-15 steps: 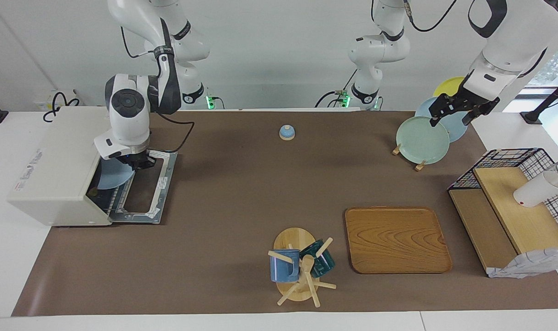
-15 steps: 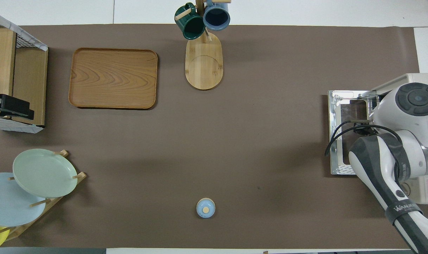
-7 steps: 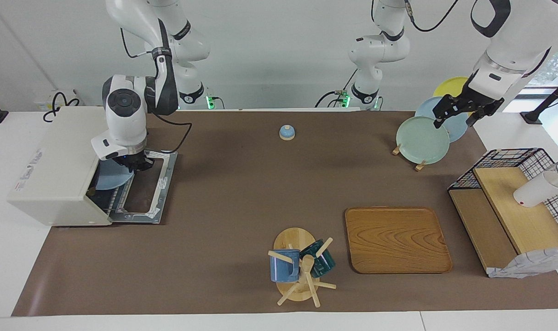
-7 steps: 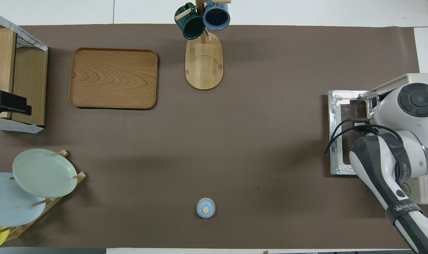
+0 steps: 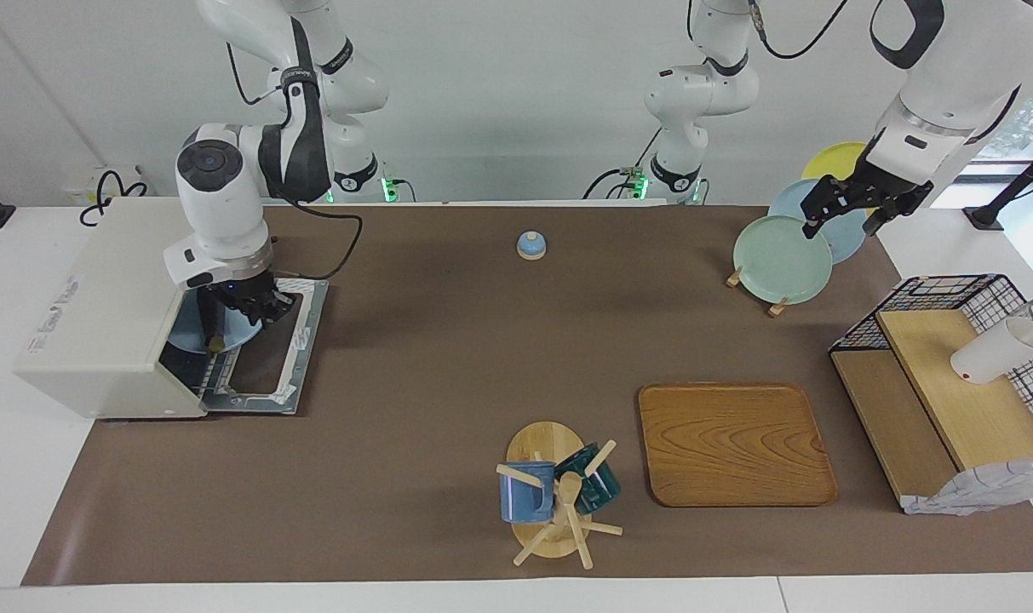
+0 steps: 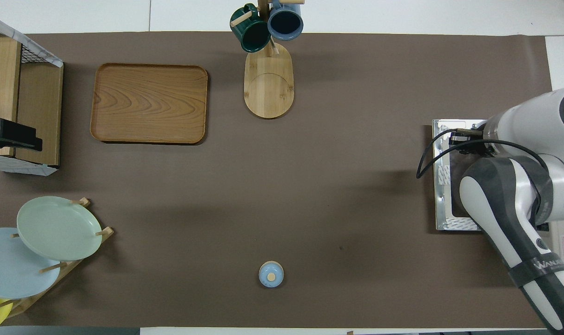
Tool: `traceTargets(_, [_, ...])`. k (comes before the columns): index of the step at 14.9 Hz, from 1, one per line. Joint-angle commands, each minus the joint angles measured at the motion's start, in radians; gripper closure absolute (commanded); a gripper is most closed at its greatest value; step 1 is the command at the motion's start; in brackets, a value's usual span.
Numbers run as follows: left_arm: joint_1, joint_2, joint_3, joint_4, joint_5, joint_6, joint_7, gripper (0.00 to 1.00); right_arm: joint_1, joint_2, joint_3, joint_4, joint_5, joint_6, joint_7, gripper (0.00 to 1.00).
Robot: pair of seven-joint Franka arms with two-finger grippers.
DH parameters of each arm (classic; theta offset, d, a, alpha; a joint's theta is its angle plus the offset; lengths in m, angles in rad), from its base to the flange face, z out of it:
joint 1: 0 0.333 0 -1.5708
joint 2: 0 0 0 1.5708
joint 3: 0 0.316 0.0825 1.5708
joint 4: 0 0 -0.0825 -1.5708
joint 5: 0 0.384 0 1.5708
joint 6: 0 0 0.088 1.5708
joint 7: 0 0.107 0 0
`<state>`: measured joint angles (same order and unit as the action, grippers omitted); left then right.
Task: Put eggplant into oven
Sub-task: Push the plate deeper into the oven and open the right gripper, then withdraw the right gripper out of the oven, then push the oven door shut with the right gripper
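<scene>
The off-white oven (image 5: 99, 315) stands at the right arm's end of the table, its door (image 5: 269, 358) folded down flat. A pale blue plate (image 5: 235, 332) lies in the oven's mouth. A slim dark eggplant (image 5: 209, 322) lies on the plate, its small pale end pointing away from the robots. My right gripper (image 5: 245, 308) hangs just over the plate's edge at the oven's opening. In the overhead view the right arm covers the oven's mouth, and only the door (image 6: 444, 186) shows. My left gripper (image 5: 852, 211) is open and empty, raised over the wire shelf.
A plate rack (image 5: 780, 260) with green, blue and yellow plates stands at the left arm's end. A wire shelf (image 5: 950, 383) with a white cup stands beside it. A wooden tray (image 5: 733, 443), a mug tree (image 5: 559, 494) and a small blue bell (image 5: 530, 246) are also on the mat.
My right arm has risen and shifted a little, still at the oven's opening. The left gripper held still.
</scene>
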<state>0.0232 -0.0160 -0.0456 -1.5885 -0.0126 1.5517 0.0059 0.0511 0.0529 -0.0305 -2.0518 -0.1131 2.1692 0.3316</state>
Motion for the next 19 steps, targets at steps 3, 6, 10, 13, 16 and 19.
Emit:
traceTargets(3, [0.009, -0.01, -0.01, -0.008, 0.019, 0.011, -0.007, 0.0, 0.082, 0.102, 0.004, -0.123, 0.039, 0.239, 0.127, 1.0])
traceTargets(6, [0.006, -0.01, -0.01, -0.008, 0.019, 0.007, -0.012, 0.0, 0.104, 0.145, 0.001, -0.125, 0.039, 0.245, 0.162, 1.0])
traceTargets(10, [0.007, -0.012, -0.008, -0.011, 0.019, -0.001, -0.012, 0.0, 0.098, 0.145, -0.006, -0.128, 0.012, 0.161, 0.165, 1.0])
traceTargets(13, [0.009, -0.012, -0.008, -0.011, 0.019, -0.002, -0.012, 0.0, 0.085, 0.143, -0.006, -0.126, -0.133, 0.072, 0.19, 1.0])
traceTargets(16, [0.009, -0.012, -0.008, -0.011, 0.019, -0.002, -0.012, 0.0, 0.082, 0.139, -0.005, -0.116, -0.223, 0.0, 0.199, 1.0])
traceTargets(19, [0.009, -0.012, -0.008, -0.011, 0.019, -0.002, -0.012, 0.0, 0.073, 0.149, -0.005, -0.009, -0.298, -0.118, 0.167, 1.0])
